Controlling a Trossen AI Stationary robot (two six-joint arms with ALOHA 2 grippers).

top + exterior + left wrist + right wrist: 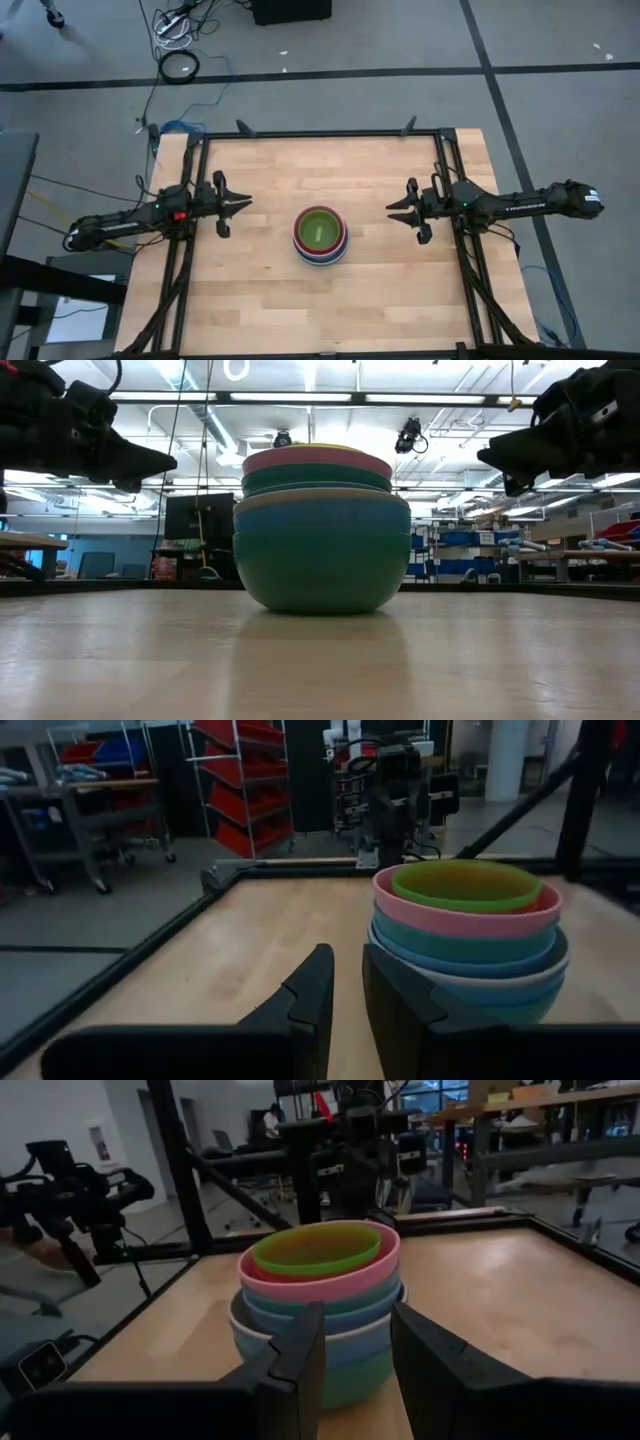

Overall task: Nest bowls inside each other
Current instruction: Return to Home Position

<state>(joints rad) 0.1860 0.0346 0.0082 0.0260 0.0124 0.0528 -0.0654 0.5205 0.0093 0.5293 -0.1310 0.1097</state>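
Left arm [150, 214]: lies along the left side of the table [250, 300] and points inward toward the middle
Left jaws: held above the table surface, well apart from the bowls, parted by only a narrow gap, with nothing between them
Stack of bowls [320, 236]: a single nested stack, upright near the middle of the table between the two arms, touched by neither
Lime green bowl [467, 885]: innermost and topmost, with its rim a little above the one around it
Pink bowl [455, 916]: directly around the lime green bowl
Green bowl [315, 478]: the next band down in the low view
Pale bowl [320, 495]: only its thin light rim shows, below the green one
Blue bowl [320, 518]: just beneath the pale rim
Teal bowl [320, 572]: the largest, outermost and lowest, resting on the wood
Right arm [510, 205]: lies along the right side of the table and points inward toward the stack
Right jaws: above the table surface, well apart from the bowls, released with a clearly wider gap, empty
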